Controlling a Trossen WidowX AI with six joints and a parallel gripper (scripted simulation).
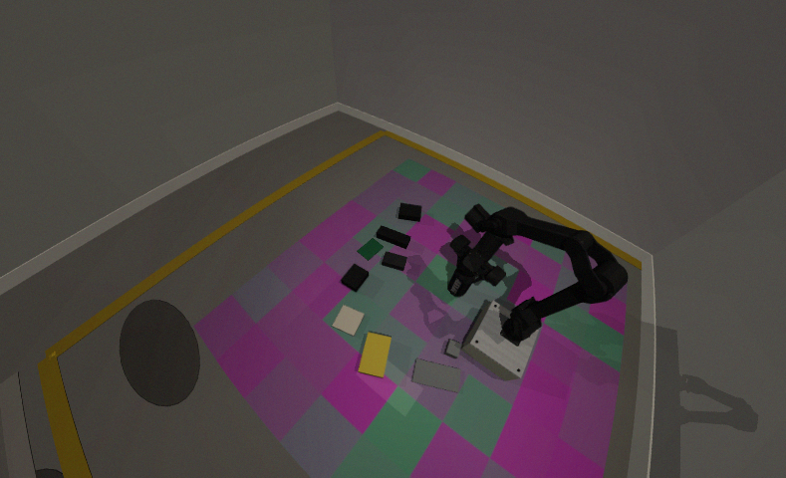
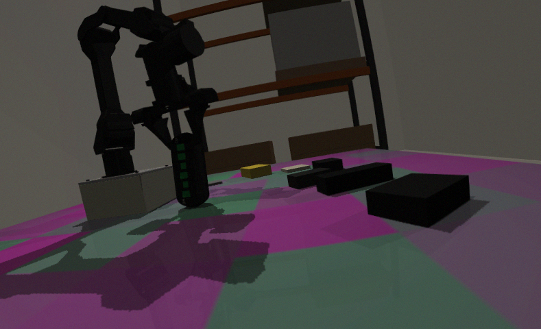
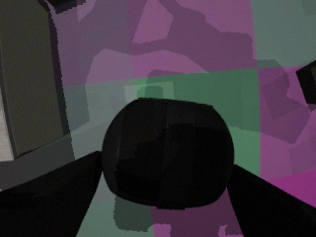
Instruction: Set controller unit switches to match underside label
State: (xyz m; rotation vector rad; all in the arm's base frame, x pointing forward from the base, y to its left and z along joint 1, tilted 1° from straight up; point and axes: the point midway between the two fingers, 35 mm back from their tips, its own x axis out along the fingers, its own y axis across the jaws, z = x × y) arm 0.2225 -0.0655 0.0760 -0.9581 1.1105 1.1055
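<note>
The dark controller unit (image 1: 457, 284) (image 2: 197, 175) (image 3: 168, 128) stands on end, its long side upright, with its lower end at or just above the bench. In the exterior view its switch face shows a column of several green patches. In the top view a small pale label with marks shows on its other face, too small to read. My gripper (image 1: 472, 269) (image 2: 188, 147) (image 3: 166, 165) points down and is shut on the unit, one finger on each side near its upper end. In the wrist view only the unit's dark rounded end shows, between the fingers.
The arm's grey base box (image 1: 491, 352) (image 2: 114, 199) (image 3: 32, 79) is close beside the unit. Several black blocks (image 1: 393, 236) (image 2: 417, 199), a green plate (image 1: 370, 248), a cream tile (image 1: 348, 320), a yellow block (image 1: 375, 354) (image 2: 256, 171), a grey plate (image 1: 436, 375) and a small grey block (image 1: 451, 348) lie around.
</note>
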